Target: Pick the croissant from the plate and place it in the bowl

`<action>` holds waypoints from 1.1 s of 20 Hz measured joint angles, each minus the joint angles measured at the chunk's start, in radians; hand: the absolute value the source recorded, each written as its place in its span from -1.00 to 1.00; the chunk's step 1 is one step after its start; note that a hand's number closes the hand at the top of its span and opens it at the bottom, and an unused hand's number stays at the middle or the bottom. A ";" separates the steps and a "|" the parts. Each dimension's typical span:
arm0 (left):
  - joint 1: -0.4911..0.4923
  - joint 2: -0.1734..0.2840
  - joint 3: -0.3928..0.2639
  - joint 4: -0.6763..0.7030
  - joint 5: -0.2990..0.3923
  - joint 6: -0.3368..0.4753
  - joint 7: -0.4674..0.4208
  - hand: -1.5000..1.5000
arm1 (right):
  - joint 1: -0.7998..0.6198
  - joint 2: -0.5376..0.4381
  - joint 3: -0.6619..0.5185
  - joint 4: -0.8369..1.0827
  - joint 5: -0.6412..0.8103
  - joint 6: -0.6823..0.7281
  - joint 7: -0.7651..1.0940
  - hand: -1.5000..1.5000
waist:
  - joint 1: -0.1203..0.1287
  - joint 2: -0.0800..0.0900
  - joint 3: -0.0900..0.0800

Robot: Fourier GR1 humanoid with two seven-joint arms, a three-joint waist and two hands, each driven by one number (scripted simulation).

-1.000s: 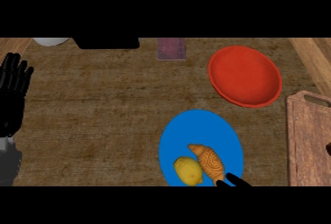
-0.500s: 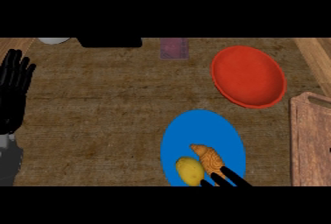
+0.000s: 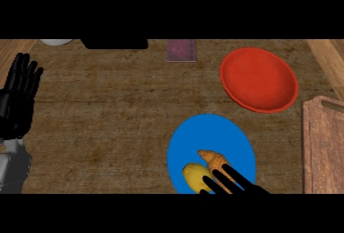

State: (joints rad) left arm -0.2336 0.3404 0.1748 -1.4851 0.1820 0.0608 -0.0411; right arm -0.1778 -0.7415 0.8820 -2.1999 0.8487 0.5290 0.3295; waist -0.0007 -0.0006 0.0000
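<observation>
Right hand [image 3: 232,182], fingers straight, overlaps croissant [image 3: 214,161] on blue plate [image 3: 201,132] at counter's near edge, poised for grasp; red bowl [image 3: 259,79] awaits; left hand [image 3: 18,98] rests wide at left edge.

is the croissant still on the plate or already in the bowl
On the plate: the croissant lies on the blue plate beside a yellow item, right hand reaching over it. The red bowl holds nothing.

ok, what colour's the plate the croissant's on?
Blue, seen in the head view: plate, croissant.
</observation>
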 measured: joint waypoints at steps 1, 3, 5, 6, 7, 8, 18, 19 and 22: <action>0.000 0.002 0.006 0.012 0.001 -0.009 -0.007 0.00 | 0.011 0.009 -0.002 0.001 0.018 0.001 0.000 -1.00 | -0.001 0.000 0.000; -0.016 0.011 0.022 0.033 0.003 -0.018 -0.012 0.00 | 0.011 0.038 -0.010 0.050 0.048 -0.014 -0.027 -1.00 | 0.000 0.001 0.000; -0.013 0.022 0.032 0.015 0.012 -0.029 0.010 0.00 | 0.009 0.042 -0.037 0.100 0.065 -0.034 -0.077 -1.00 | 0.001 0.000 0.000; -0.012 0.010 0.026 0.014 0.001 -0.018 0.006 0.00 | 0.012 0.050 -0.045 0.112 0.078 -0.036 -0.091 -1.00 | 0.001 0.000 0.000; -0.007 0.002 0.018 -0.001 -0.006 -0.012 0.012 0.00 | 0.011 0.058 -0.053 0.141 0.088 -0.045 -0.115 -1.00 | 0.002 0.000 0.000; 0.004 -0.005 0.014 -0.017 -0.013 -0.008 0.013 0.00 | 0.012 0.066 -0.067 0.152 0.093 -0.047 -0.133 -1.00 | 0.002 0.000 0.000; -0.022 -0.012 0.035 0.019 -0.023 -0.029 0.013 0.00 | 0.028 0.152 -0.111 0.272 0.192 -0.072 -0.308 -1.00 | 0.001 0.001 0.000; -0.023 -0.016 0.034 0.016 -0.027 -0.026 0.016 0.00 | 0.028 0.167 -0.113 0.276 0.207 -0.061 -0.310 -1.00 | 0.001 0.001 0.000; -0.026 -0.006 0.048 0.025 -0.019 -0.047 0.013 0.00 | 0.021 0.203 -0.129 0.323 0.239 -0.058 -0.335 -1.00 | 0.001 0.001 0.000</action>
State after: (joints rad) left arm -0.2597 0.3343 0.2233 -1.4598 0.1626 0.0136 -0.0279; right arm -0.1568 -0.5383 0.7534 -1.8771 1.0875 0.4713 -0.0056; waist 0.0004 0.0000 0.0002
